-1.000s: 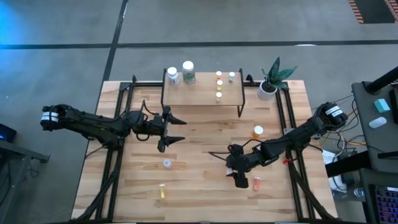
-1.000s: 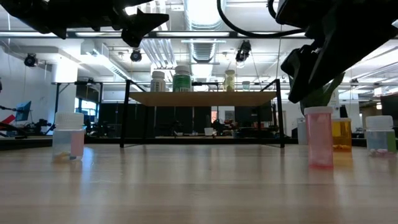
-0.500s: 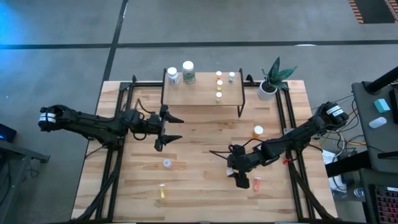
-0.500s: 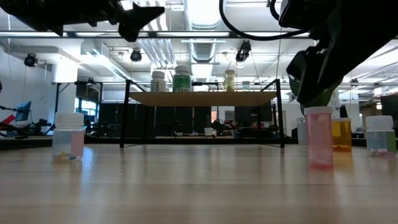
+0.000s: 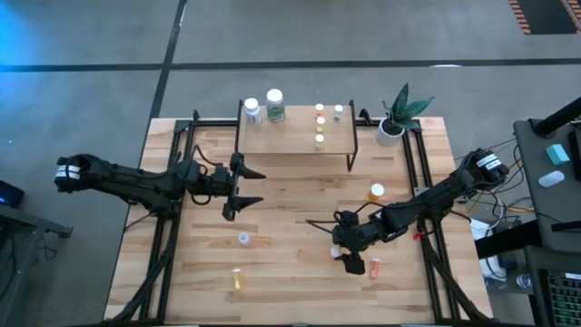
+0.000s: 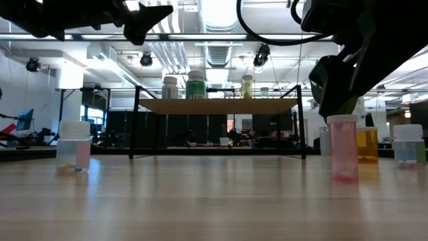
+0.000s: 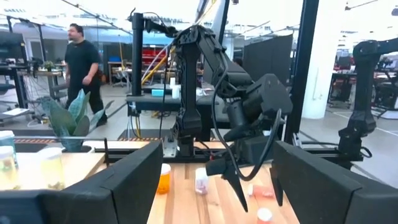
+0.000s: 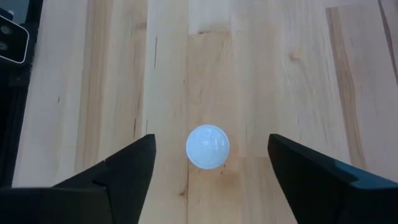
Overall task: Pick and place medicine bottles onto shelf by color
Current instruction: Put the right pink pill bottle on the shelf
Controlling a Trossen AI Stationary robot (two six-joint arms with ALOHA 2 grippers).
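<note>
right gripper hangs jaws spread over a white-capped bottle standing on the table near the front right, left gripper waits open mid-table; an off-centre descent could tip it.

No text, brand, number or sign can be read in any view. The large white-capped bottle with a green label band, at about eleven o'clock on the small light-wood shelf on thin black legs, carries print too small to make out, and the smaller white bottle just beside it shows a label equally illegible. In the low view the same green label reads only as a block of colour. The other small pill bottles show no legible markings.
</note>
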